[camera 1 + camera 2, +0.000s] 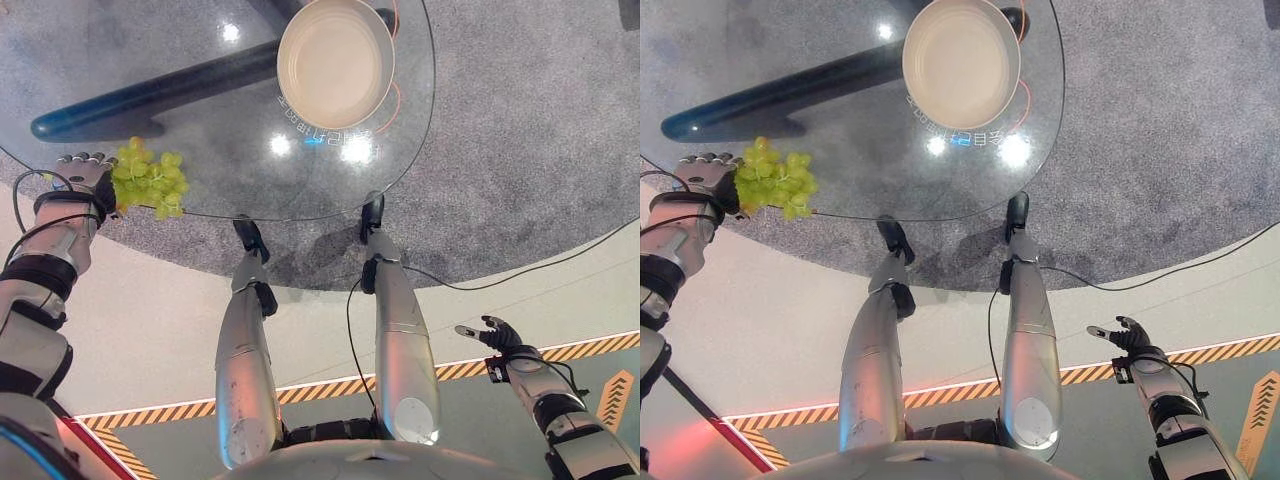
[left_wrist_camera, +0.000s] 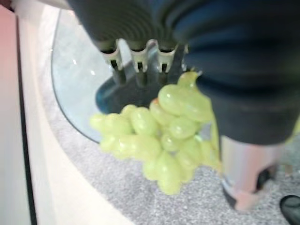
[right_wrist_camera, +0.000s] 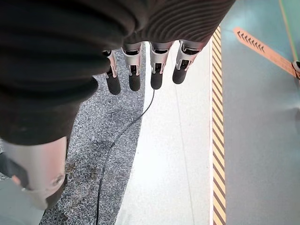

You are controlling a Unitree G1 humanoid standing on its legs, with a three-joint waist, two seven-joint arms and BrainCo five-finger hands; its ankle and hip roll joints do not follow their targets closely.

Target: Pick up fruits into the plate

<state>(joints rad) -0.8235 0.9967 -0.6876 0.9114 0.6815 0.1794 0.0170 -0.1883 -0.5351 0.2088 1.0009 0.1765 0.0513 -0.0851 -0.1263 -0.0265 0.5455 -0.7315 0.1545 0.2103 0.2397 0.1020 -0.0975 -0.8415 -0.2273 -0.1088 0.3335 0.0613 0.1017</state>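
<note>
Partly, the grape bunch (image 2: 161,145) is hidden behind the left hand (image 1: 88,176) cover; contact between thumb and grapes is hard to make out, but the hand is open at the bunch, which lies below the fingers (image 2: 139,58) at the glass table (image 1: 200,120) edge, well apart from the plate (image 1: 335,62). Right hand (image 1: 497,335) hangs relaxed, fingers straight, holding nothing.

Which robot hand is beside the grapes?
The left hand, at the glass table's near edge, is open beside the green grapes. The right hand hangs low by the striped floor tape, holding nothing.

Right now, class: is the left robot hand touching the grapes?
Touching: the left wrist view shows the left robot hand open against the grapes.
</note>
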